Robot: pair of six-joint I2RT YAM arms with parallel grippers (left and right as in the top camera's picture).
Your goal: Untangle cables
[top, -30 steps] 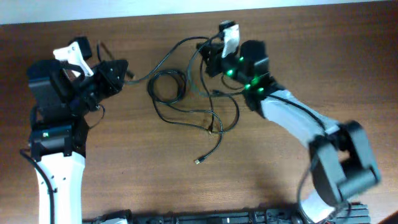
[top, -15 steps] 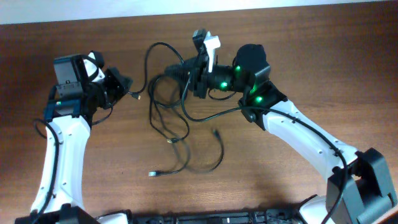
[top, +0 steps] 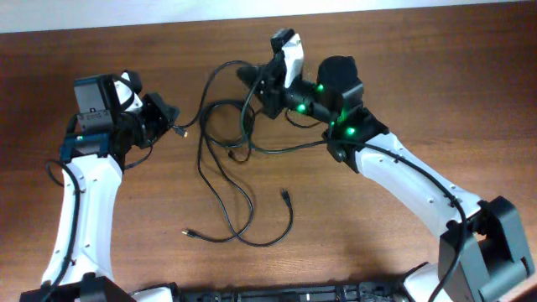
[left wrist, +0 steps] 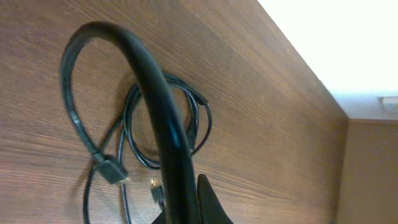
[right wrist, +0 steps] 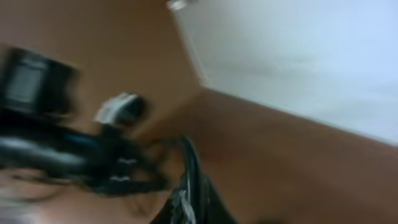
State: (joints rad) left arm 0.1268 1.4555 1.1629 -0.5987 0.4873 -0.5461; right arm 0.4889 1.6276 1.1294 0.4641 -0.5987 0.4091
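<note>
Several thin black cables (top: 226,159) form a loose tangle on the brown wooden table between the arms. My left gripper (top: 168,117) is shut on one cable, whose plug tip (top: 183,131) sticks out beside the fingers. In the left wrist view that cable (left wrist: 155,106) arcs up from the jaws (left wrist: 186,208) over a small coil. My right gripper (top: 252,84) is shut on cables at the tangle's top. The right wrist view is blurred, with a cable (right wrist: 189,168) running out of the jaws (right wrist: 193,208). Loose plug ends lie in the middle (top: 285,195) and nearer the front (top: 188,232).
The table's (top: 377,243) far edge meets a white wall (top: 168,13) along the top. A black rail (top: 294,294) runs along the front edge between the arm bases.
My right gripper swung left with the cables, then lifted slightly toward the far edge. The tangle stretched out and its lower loops slid left and forward. My left arm shifted early, then held still.
</note>
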